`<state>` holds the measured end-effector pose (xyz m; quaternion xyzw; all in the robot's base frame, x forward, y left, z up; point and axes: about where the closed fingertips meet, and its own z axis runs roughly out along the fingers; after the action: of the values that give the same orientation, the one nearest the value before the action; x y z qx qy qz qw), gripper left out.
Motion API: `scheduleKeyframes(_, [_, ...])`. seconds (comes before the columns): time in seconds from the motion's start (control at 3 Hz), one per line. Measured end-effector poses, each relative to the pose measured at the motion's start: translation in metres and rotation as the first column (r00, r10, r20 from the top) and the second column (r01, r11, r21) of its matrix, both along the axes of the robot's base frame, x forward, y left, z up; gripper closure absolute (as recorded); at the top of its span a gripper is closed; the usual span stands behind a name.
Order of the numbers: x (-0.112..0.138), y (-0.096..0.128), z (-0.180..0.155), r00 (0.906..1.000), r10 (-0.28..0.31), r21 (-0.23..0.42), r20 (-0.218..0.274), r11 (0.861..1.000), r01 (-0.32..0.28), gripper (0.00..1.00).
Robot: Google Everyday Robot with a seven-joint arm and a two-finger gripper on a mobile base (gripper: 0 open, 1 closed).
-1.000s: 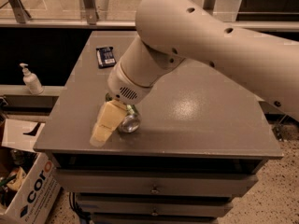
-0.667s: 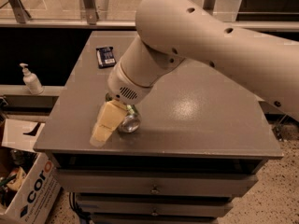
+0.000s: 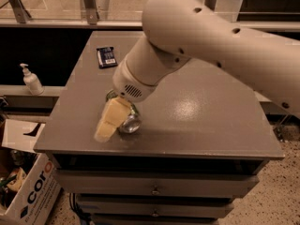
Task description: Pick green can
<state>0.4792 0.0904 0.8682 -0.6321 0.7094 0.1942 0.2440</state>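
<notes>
Gripper [image 3: 115,120] at the can [image 3: 130,123], table [image 3: 211,116] front-left.

The can lies on its side at about 8 o'clock from the table centre, near the front edge, with one shiny silver end facing 5 o'clock and strips of green label showing at its upper side. The gripper comes down from the arm [image 3: 211,32], which enters at 2 o'clock, and hovers above the can, partly covering it. The jaws are apart, not clamped on the can. A dark packet [image 3: 106,56] lies flat at 11 o'clock, well apart from the can. Off the table, a pump bottle [image 3: 32,81] stands on a ledge at 9 o'clock, and a cardboard box [image 3: 33,196] sits on the floor at 7 o'clock.
</notes>
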Motion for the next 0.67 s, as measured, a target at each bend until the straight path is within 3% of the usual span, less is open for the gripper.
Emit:
scheduleKeyframes(0.33, [0.019, -0.021, 0.007, 0.9983, -0.043, 0.011, 0.040, 0.999, 0.043, 0.00])
scheduleKeyframes(0.67, [0.039, -0.059, -0.004, 0.9905, -0.102, -0.008, 0.093, 0.995, 0.103, 0.00])
